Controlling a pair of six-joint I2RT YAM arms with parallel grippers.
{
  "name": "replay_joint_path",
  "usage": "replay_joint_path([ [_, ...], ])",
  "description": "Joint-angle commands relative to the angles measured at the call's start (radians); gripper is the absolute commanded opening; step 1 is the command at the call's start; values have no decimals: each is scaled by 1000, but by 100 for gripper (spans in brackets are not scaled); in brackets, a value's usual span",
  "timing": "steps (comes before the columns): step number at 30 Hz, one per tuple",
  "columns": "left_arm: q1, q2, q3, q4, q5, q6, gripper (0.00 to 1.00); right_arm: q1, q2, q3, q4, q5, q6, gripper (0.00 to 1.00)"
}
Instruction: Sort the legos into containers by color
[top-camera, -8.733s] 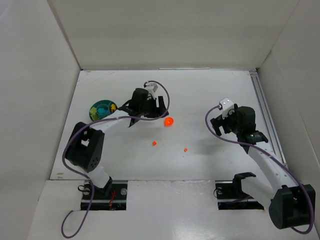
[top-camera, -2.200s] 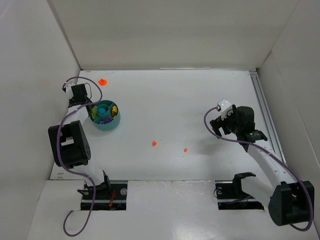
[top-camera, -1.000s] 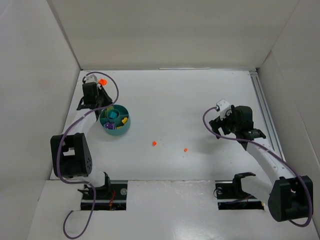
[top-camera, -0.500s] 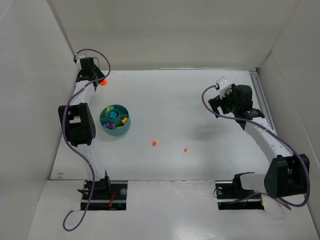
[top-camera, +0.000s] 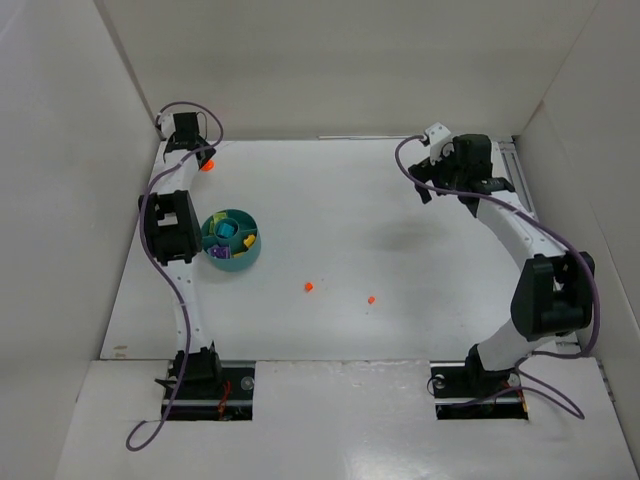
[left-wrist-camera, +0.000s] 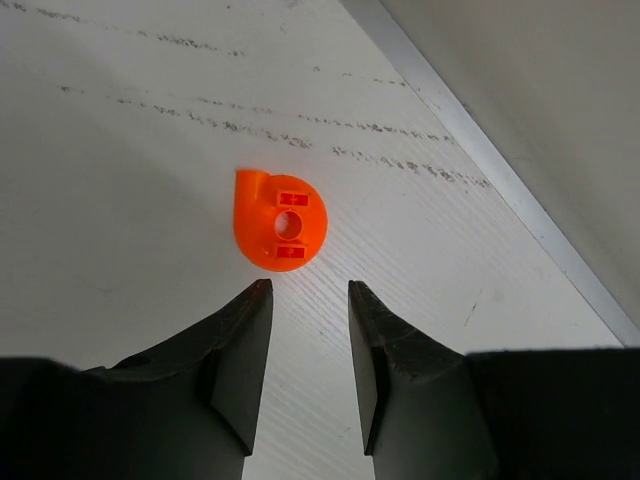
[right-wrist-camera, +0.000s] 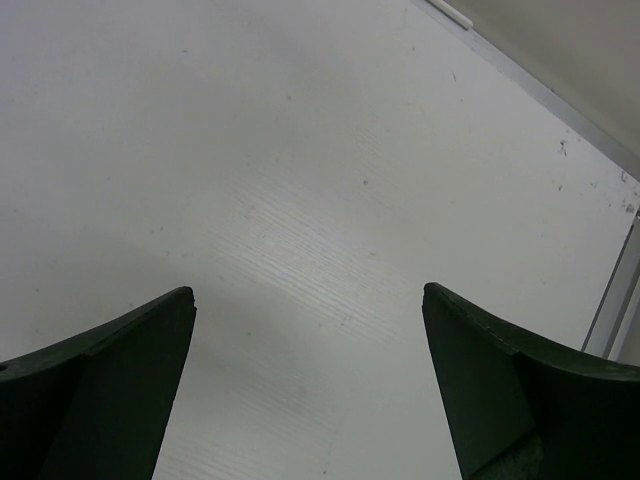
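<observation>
Left end effector (left-wrist-camera: 308, 288) slightly apart, empty; round orange plastic lego (left-wrist-camera: 281, 220) just ahead of tips. Right end effector (right-wrist-camera: 306, 290) wide apart, empty.

Loose orange legos (top-camera: 309, 287), part-filled teal dish (top-camera: 238, 263)

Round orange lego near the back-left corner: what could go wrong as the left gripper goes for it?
1. The left gripper is open only narrowly. The gap looks smaller than the round orange lego, so the fingertips may shove it instead of straddling it.
2. The piece lies flat, close to the wall. A push could slide it against the wall, where gripping it looks harder.
</observation>
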Motion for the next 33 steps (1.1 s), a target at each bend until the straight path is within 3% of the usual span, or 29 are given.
replay_joint_path([
  [1, 4, -7, 50, 5, -21, -51, 32, -16, 16, 82, -18, 2, -9, 100],
  [10, 4, 35, 96, 5, -70, -94, 30, -16, 47, 104, -36, 13, -9, 100],
  [21, 4, 69, 191, -170, -106, -217, 29, -26, 28, 93, -27, 41, 0, 100],
  [24, 4, 59, 143, -124, -20, -240, 42, -26, 28, 93, -18, 41, 0, 100],
  [28, 4, 136, 229, -194, 2, -291, 43, -26, 28, 93, -18, 41, -9, 100],
  [33, 4, 136, 200, -170, -23, -324, 43, -26, 9, 84, -18, 54, -18, 100],
])
